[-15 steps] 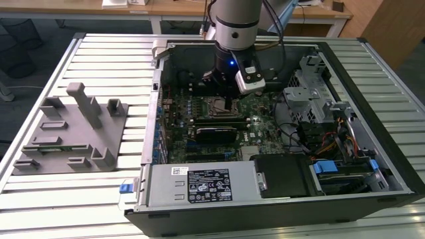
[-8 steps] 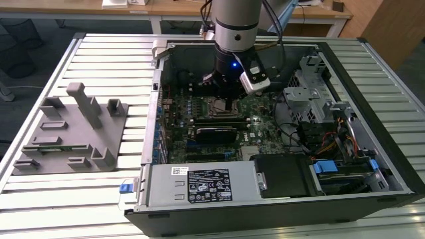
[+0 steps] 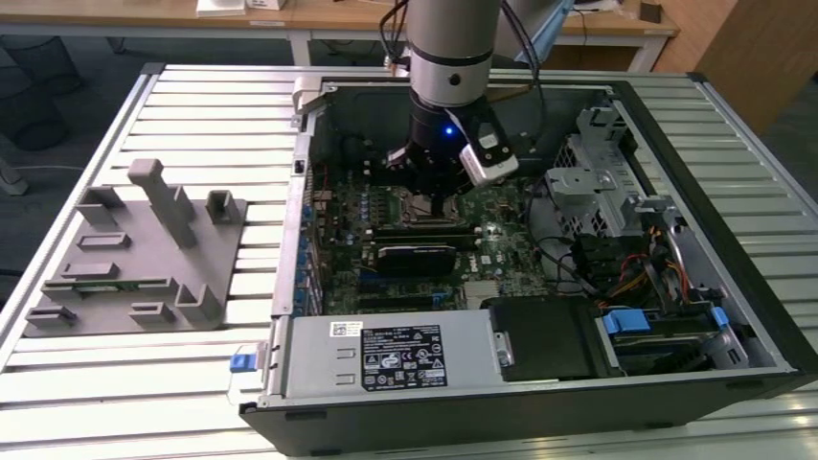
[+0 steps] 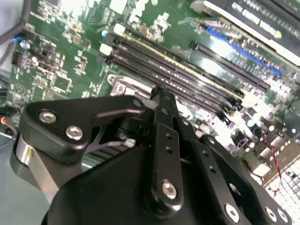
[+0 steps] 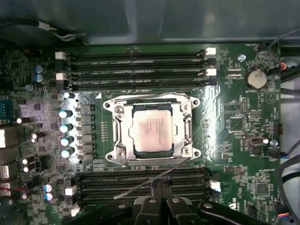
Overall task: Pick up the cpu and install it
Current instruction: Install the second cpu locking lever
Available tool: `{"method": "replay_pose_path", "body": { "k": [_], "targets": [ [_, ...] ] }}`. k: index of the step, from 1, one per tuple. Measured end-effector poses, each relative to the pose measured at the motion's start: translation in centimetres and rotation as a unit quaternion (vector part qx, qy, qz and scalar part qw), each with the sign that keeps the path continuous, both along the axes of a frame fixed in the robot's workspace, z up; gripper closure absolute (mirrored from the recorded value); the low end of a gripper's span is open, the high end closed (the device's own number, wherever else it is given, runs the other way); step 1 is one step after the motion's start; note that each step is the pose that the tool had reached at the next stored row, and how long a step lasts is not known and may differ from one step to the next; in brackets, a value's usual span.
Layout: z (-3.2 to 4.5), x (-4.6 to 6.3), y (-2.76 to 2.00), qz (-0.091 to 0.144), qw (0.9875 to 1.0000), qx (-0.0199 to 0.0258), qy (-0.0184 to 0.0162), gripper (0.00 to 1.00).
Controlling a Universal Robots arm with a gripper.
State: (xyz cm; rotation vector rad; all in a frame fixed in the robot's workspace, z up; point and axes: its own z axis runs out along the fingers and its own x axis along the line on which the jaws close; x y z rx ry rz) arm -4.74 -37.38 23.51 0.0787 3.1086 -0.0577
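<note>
The cpu (image 5: 154,131), a pale silvery square with a narrow tan-green rim, lies flat inside the metal-framed socket (image 5: 117,133) of the green motherboard (image 5: 234,117). The socket's thin lever (image 5: 150,180) sticks out loose across the memory slots. My gripper (image 5: 161,186) hovers beside the socket over those slots, fingers pressed together with nothing between them. Its fingertips (image 4: 161,93) meet just above the board in the second wrist view. From outside, the gripper (image 3: 447,203) reaches down into the open computer case, right by the socket (image 3: 406,204).
The case (image 3: 294,316) lies open on a slatted metal table (image 3: 153,383). A grey slotted holder block (image 3: 141,249) stands at the exterior view's left. Drive cages and cables (image 3: 626,230) crowd the case at the exterior view's right, and a power supply (image 3: 383,355) sits at its front.
</note>
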Motion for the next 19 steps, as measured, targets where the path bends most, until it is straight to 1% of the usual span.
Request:
{"method": "replay_pose_path", "body": {
  "k": [7,11,17,18,19],
  "targets": [
    [-0.38,-1.5,-0.09,0.0,1.0,0.0024,0.0,0.89],
    [-0.71,-2.2,-0.23,0.0,1.0,0.0024,0.0001,0.89],
    [-0.79,-2.3,-0.3,0.0,1.0,0.0025,0.0001,0.89],
    [-0.79,-2.3,-0.38,0.0,1.0,0.0031,0.0001,0.89],
    [-0.82,-2.3,-0.52,0.0,1.0,0.0047,0.0001,0.89]
  ]
}}
